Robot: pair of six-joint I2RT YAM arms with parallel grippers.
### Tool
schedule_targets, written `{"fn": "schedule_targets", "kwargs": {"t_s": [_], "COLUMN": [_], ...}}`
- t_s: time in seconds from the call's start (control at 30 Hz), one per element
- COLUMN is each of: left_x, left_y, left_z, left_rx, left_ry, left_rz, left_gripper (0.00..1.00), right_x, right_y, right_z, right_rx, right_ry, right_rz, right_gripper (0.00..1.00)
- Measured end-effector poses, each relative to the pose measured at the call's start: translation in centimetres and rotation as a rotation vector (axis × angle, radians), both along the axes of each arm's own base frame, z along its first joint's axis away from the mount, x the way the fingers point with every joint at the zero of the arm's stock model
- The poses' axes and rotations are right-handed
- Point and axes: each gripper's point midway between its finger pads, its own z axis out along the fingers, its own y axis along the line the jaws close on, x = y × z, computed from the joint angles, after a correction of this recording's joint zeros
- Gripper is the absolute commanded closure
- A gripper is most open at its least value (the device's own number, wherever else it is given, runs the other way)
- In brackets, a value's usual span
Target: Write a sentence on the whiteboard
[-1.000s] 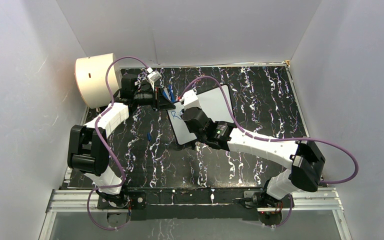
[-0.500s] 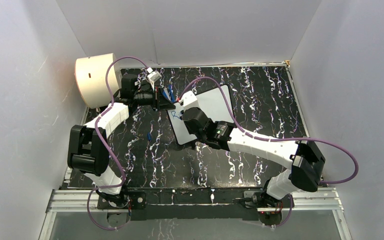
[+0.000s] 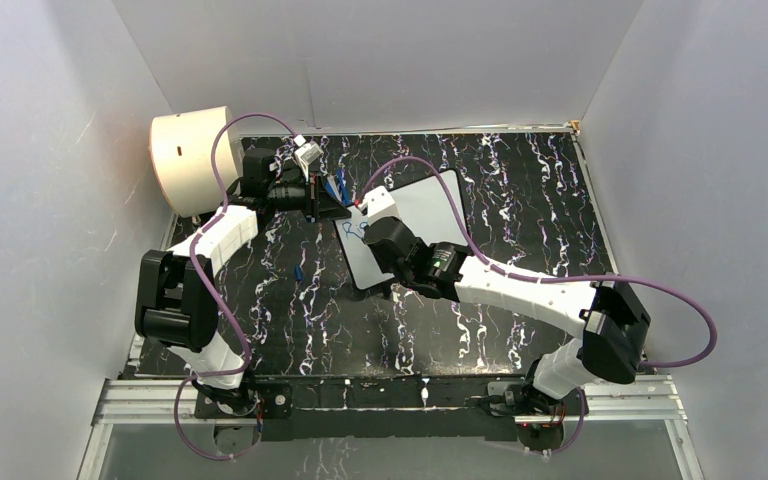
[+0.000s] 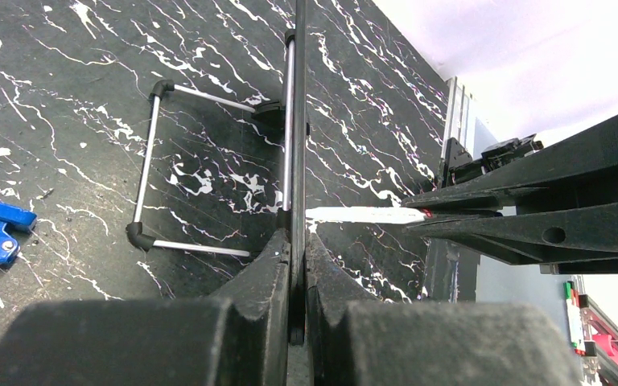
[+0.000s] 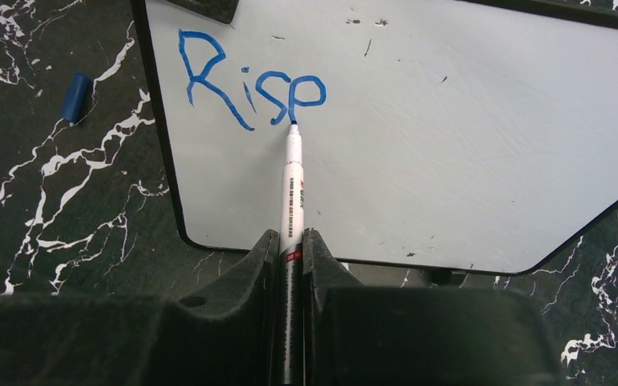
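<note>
Whiteboard (image 5: 451, 145) ahead of right gripper (image 5: 290, 238), marker pen (image 5: 291, 185) tip on blue lettering (image 5: 249, 84).
Jaws clamped on pen, arm stretched forward-left; left gripper (image 4: 297, 235) pinches whiteboard edge.

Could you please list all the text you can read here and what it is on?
"Ris" plus a fourth letter shaped like a p: blue handwritten lettering on the flat white black-rimmed whiteboard.
Red and dark print on the barrel of the white marker pen: too small to read.
</note>
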Motion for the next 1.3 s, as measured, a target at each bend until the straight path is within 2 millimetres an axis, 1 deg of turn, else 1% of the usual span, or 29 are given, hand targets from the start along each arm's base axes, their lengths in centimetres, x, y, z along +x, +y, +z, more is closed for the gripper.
{"fn": "schedule_targets", "kwargs": {"t_s": [0.23, 0.67, 0.97, 1.3], "left_x": [0.0, 0.0, 0.0, -0.1], "left_y": [0.0, 0.0, 0.0, 0.0], "left_z": [0.0, 0.0, 0.0, 0.0], "left_rx": [-0.001, -0.001, -0.001, -0.003], "left_ry": [0.0, 0.001, 0.002, 0.004], "left_rz": [-0.001, -0.001, -0.001, -0.002], "left_gripper": [1.0, 1.0, 1.0, 1.0], "right_x": [-0.1, 0.4, 0.4, 0.5], "right_y": [-0.4, -1.0, -1.1, -1.7], "right_z": [-0.4, -0.1, 0.0, 1.5], "right_rx": [-0.021, -0.031, -0.028, 0.011], "right_ry": [0.01, -0.015, -0.019, -0.045], "right_rz": [-0.006, -0.044, -0.043, -0.05], "right_gripper": [1.0, 1.0, 1.0, 1.0]}}
